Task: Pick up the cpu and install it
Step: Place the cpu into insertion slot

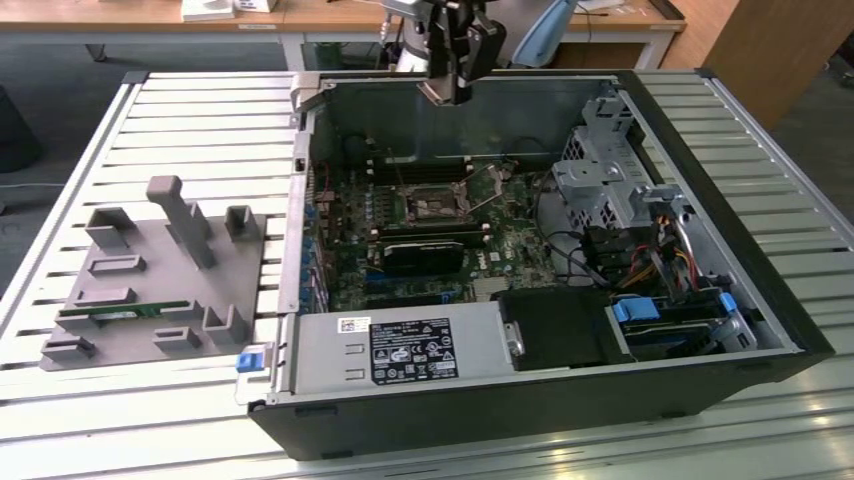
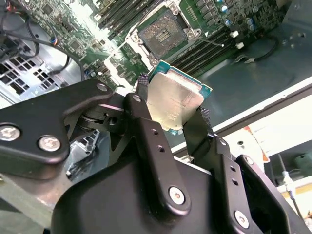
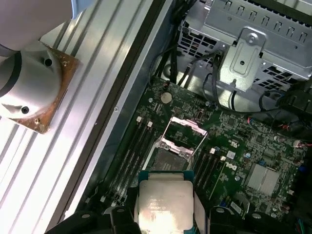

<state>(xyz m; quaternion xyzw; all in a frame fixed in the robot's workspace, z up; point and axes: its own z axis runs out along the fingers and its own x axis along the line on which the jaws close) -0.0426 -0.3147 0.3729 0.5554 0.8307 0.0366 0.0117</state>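
Claw [image 2: 173, 100] clamped on the small flat silver-grey square cpu [image 2: 176, 92] by its edges, above the open black socket [image 2: 163, 33] in the black computer case [image 1: 561, 415]; gripped so, I'd say, to keep its underside untouched.

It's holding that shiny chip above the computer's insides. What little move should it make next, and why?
Probably a slow shift to bring the cpu squarely over the socket. The gripper is shut on the cpu and hangs high above the motherboard. The socket lies open and empty, and seems not yet straight beneath the chip.
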